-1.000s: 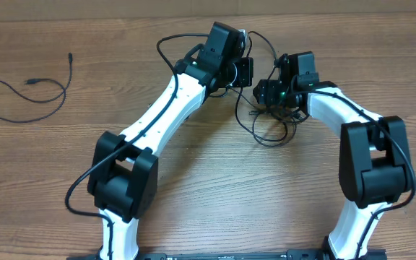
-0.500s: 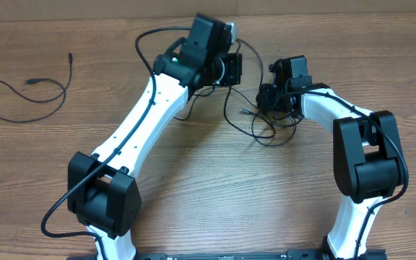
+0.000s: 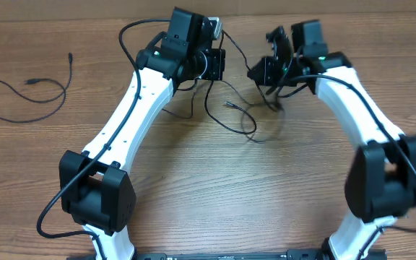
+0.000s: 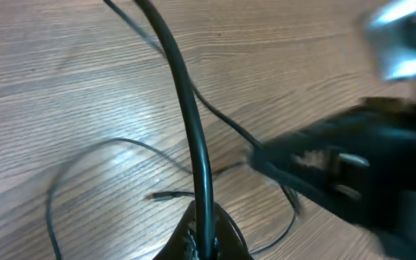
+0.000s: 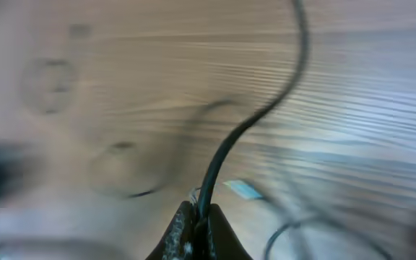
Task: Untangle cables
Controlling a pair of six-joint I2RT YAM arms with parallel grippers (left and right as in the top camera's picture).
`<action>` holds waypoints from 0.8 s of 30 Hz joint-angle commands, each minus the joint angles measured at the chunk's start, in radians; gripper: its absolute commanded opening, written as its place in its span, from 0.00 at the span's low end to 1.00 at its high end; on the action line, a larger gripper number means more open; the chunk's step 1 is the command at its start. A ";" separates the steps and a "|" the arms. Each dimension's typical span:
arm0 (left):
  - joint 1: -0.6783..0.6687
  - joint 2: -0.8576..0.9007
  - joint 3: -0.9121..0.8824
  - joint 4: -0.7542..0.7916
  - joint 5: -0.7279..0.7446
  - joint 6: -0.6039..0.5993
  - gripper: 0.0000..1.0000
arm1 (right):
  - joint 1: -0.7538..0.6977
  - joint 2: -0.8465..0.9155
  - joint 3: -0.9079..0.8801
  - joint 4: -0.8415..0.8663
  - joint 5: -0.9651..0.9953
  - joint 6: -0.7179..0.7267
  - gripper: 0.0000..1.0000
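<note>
Wood table point(image 3: 193, 202), black cables point(image 3: 245, 123) strung in loose loops near the far edge at about mid-width, between and below the two grippers. Left gripper point(image 3: 217, 65) is pinched tight on one strand point(image 4: 193, 130). Left wrist view shows that strand running up out of the closed tips, lifted off the wood. Right gripper point(image 3: 264, 72) is likewise clamped on a cord point(image 5: 262, 112). Right wrist view is blurred, but the cord comes straight out from between the pressed-together tips. Both grippers sit by the far edge, apart from each other, thin lines trailing from them down to the table. Lower loops lie on the wood just nearward of the grippers. Small plug end point(image 4: 161, 195) rests on the table below the left gripper, with a thin loop curving beside it. Cannot tell whether both grippers hold the same line or two different ones. One more cable point(image 3: 65, 92) lies alone toward the far left corner, well apart from the tangle, curled in an open loop, its plug point(image 3: 71, 55) nearest the far edge.
</note>
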State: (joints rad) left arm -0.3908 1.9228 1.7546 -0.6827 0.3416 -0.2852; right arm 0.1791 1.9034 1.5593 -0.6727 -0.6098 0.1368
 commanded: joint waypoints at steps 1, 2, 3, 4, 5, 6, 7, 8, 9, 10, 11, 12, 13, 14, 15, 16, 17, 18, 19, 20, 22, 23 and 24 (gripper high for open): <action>0.012 -0.014 0.001 0.005 0.023 -0.023 0.04 | 0.009 -0.031 0.014 -0.029 -0.257 -0.042 0.04; 0.023 -0.014 0.000 0.002 0.023 -0.066 0.04 | 0.014 -0.031 0.012 -0.034 -0.272 -0.042 0.04; 0.036 -0.014 0.000 0.001 0.029 -0.106 0.04 | 0.020 -0.031 0.012 -0.032 -0.275 -0.042 0.04; 0.048 -0.014 0.000 0.002 0.051 -0.127 0.04 | 0.030 -0.031 0.012 -0.023 -0.275 -0.041 0.04; 0.063 -0.014 0.000 0.006 0.094 -0.126 0.04 | 0.044 -0.031 0.013 -0.010 -0.275 -0.040 0.04; 0.075 -0.014 0.000 0.011 0.143 -0.116 0.04 | 0.059 -0.031 0.013 0.005 -0.275 -0.040 0.04; 0.087 -0.014 0.000 0.012 0.209 -0.087 0.04 | 0.074 -0.031 0.013 0.017 -0.274 -0.041 0.04; 0.096 -0.014 0.000 0.010 0.275 -0.045 0.04 | 0.090 -0.031 0.013 0.033 -0.274 -0.041 0.04; 0.102 -0.014 0.000 0.005 0.324 -0.009 0.05 | 0.104 -0.031 0.013 0.045 -0.274 -0.041 0.04; 0.106 -0.014 0.000 -0.004 0.360 0.025 0.05 | 0.115 -0.031 0.013 0.055 -0.270 -0.041 0.04; 0.109 -0.014 0.000 -0.016 0.370 0.036 0.04 | 0.125 -0.031 0.013 0.063 -0.266 -0.041 0.04; 0.111 -0.014 0.000 -0.029 0.363 0.036 0.04 | 0.130 -0.031 0.013 0.064 -0.262 -0.041 0.04; 0.113 -0.014 0.000 -0.042 0.356 0.035 0.04 | 0.134 -0.031 0.013 0.063 -0.263 -0.041 0.04; 0.116 -0.014 0.000 -0.055 0.352 0.036 0.04 | 0.134 -0.031 0.013 0.058 -0.263 -0.041 0.04; 0.118 -0.014 -0.001 -0.068 0.348 0.036 0.05 | 0.134 -0.031 0.013 0.055 -0.263 -0.041 0.04; 0.120 -0.014 -0.001 -0.079 0.338 0.039 0.07 | 0.134 -0.031 0.013 0.052 -0.263 -0.040 0.04; 0.121 -0.014 -0.001 -0.092 0.328 0.046 0.08 | 0.134 -0.031 0.013 0.050 -0.263 -0.040 0.04; 0.122 -0.014 -0.001 -0.102 0.327 0.066 0.08 | 0.132 -0.031 0.013 0.047 -0.263 -0.040 0.04; 0.123 -0.014 -0.001 -0.115 0.327 0.103 0.08 | 0.130 -0.031 0.013 0.043 -0.263 -0.040 0.04; 0.123 -0.014 -0.001 -0.135 0.320 0.153 0.07 | 0.128 -0.031 0.013 0.041 -0.263 -0.041 0.04; 0.124 -0.014 -0.001 -0.187 0.257 0.213 0.05 | 0.123 -0.031 0.013 0.037 -0.260 -0.041 0.04; 0.124 -0.014 -0.001 -0.211 0.214 0.216 0.04 | 0.122 -0.031 0.013 0.036 -0.246 -0.042 0.04; 0.124 -0.014 -0.001 -0.231 0.178 0.214 0.04 | 0.122 -0.031 0.013 0.034 -0.222 -0.042 0.04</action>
State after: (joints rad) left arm -0.2684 1.9228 1.7550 -0.8795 0.6102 -0.1619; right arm 0.3092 1.8751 1.5677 -0.6449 -0.8543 0.1043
